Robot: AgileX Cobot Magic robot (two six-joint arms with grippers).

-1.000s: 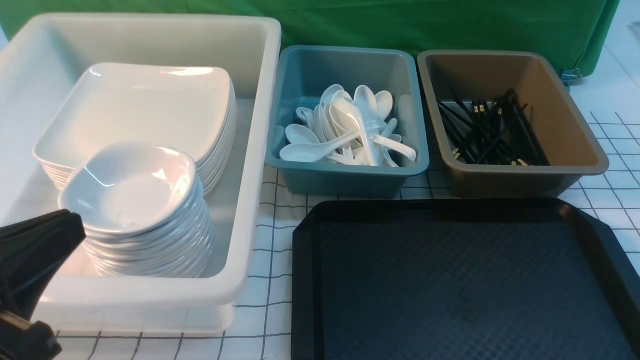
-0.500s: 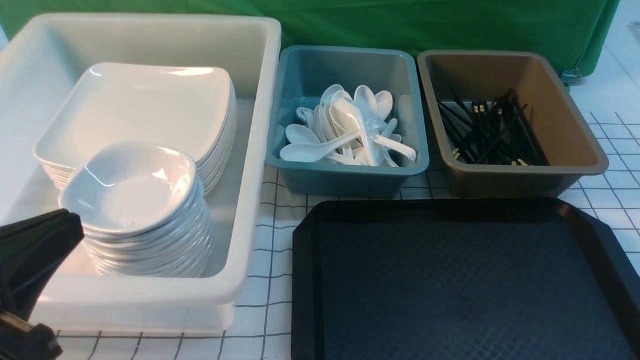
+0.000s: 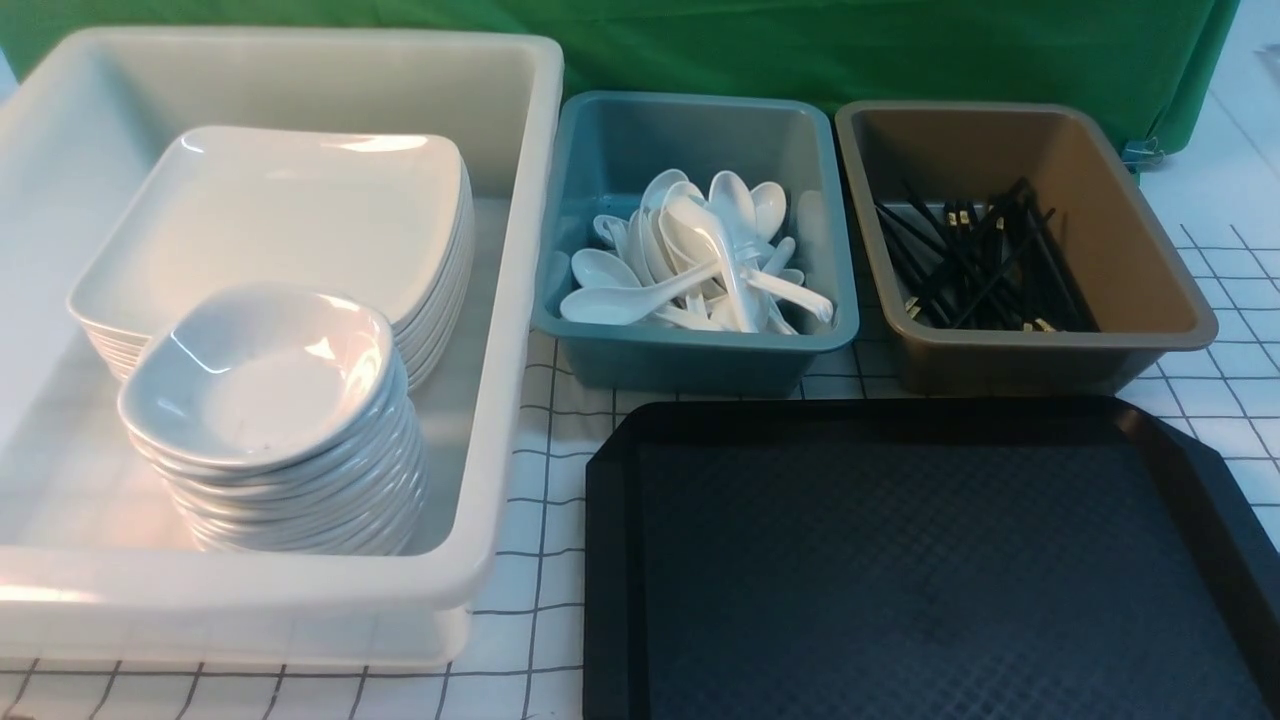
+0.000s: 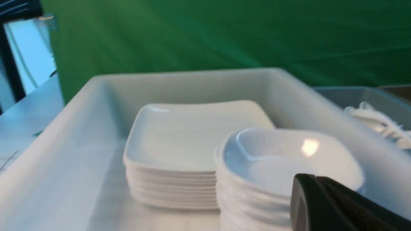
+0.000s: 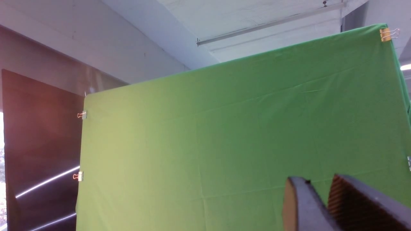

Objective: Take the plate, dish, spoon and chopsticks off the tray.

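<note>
Black tray sits bare on the counter, its near edge cut off. Plates and dishes are stacked in the white bin, spoons in the teal bin, chopsticks in the brown one. Left fingers are closed and empty, back from the dishes; right fingers have a thin gap, gripping nothing, aimed at the green cloth.

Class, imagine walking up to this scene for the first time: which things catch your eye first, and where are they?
The big white bin on the left stands out, holding a stack of plates with a stack of small dishes in front. Right of it, a teal bin heaped with white spoons and a brown bin of black chopsticks. Nearest, the black tray lies bare.
</note>
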